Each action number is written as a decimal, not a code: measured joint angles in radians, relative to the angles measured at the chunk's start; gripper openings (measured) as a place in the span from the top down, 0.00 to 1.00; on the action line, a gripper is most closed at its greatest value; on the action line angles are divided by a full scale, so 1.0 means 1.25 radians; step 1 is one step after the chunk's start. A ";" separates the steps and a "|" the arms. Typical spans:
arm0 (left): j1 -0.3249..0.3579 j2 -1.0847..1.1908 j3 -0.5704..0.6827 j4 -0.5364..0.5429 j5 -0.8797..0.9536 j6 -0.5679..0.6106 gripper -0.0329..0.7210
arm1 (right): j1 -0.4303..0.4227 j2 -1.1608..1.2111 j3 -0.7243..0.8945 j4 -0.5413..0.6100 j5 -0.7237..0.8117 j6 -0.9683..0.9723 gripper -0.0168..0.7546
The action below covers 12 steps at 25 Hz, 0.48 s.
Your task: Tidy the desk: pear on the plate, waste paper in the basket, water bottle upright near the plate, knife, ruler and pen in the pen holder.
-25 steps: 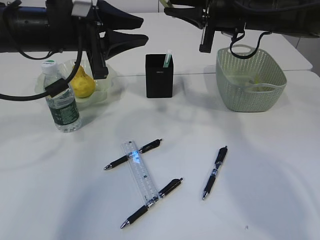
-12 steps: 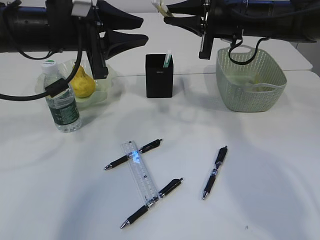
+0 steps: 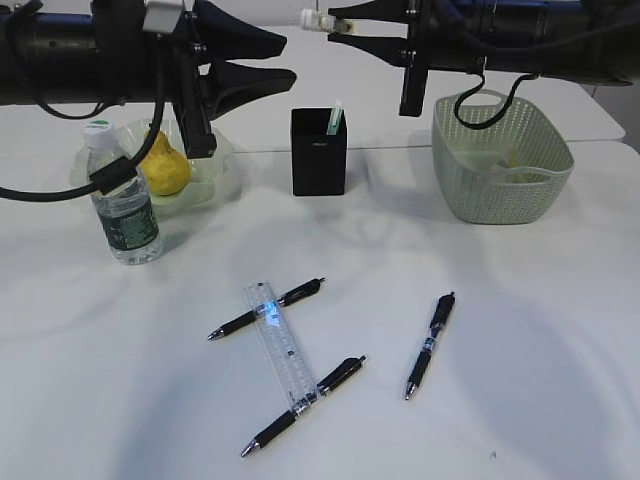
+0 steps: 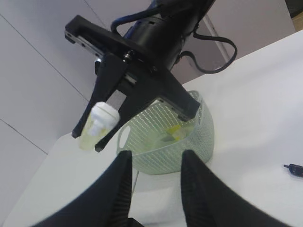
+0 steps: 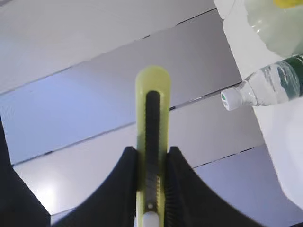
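**Now the knife is up in the air**

Closest to us, three pens (image 3: 268,308) and the ruler (image 3: 281,350) lie flat on the table (image 3: 560,330). The ruler lies across two of the pens. We have not put any of them away yet.

Farther back, the bottle (image 3: 121,198) stands up beside the plate (image 3: 213,180), and the pear (image 3: 164,166) sits in the plate. The holder (image 3: 319,152) is in the middle with one thing poking out; we cannot tell what it is. The basket (image 3: 500,165) has yellow and white scraps (image 4: 173,134) in it.

What changed? Our right gripper (image 3: 345,27) has turned a little, still high up above the table. It is squeezed tight on the yellow knife (image 5: 152,142). So we think the knife goes into the holder next.

Our left gripper (image 4: 154,189) hangs above the plate, fingers apart, holding nothing.

From the front, we see only the knife's pale tip. Its blade end is hidden.
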 joint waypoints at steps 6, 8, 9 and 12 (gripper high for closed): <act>0.000 0.000 0.000 0.000 0.000 0.000 0.63 | 0.000 0.000 0.000 0.002 0.015 -0.068 0.81; 0.000 0.000 0.000 0.000 0.000 0.000 0.63 | 0.000 0.000 0.000 0.003 0.015 -0.071 0.81; 0.000 0.000 0.000 0.000 0.000 0.000 0.63 | 0.000 0.000 0.000 0.003 0.015 -0.073 0.81; 0.000 0.000 0.000 0.000 0.000 0.000 0.63 | 0.000 0.000 0.000 0.003 0.014 -0.073 0.81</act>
